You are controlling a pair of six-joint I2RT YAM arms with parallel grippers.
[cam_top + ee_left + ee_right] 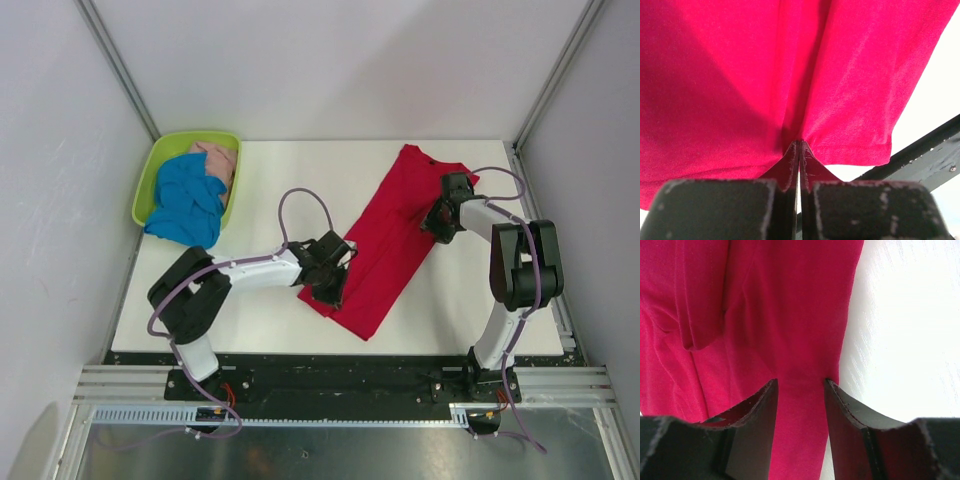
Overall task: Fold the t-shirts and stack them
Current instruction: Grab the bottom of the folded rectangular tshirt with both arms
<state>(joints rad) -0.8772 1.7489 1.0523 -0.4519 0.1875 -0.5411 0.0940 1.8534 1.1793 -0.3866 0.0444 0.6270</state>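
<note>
The red t-shirt [385, 240] lies on the white table [480, 300] as a long strip folded lengthwise, running from the far right towards the near middle. My left gripper [335, 287] is at its near left edge. In the left wrist view this gripper [799, 143] is shut on a pinch of the red t-shirt's hem [740, 75]. My right gripper [432, 228] is at the strip's far right edge. It is open [801, 382], its fingertips resting on flat red cloth [790, 300]. The blue t-shirt [185, 205] and the pink one [215, 160] lie bunched in the basket.
A lime-green basket [150, 180] stands at the table's far left corner. A black frame rail [930, 155] runs along the table's near edge, close in front of the hem. Bare white table [910, 330] shows right of the shirt. Grey walls and metal posts enclose the workspace.
</note>
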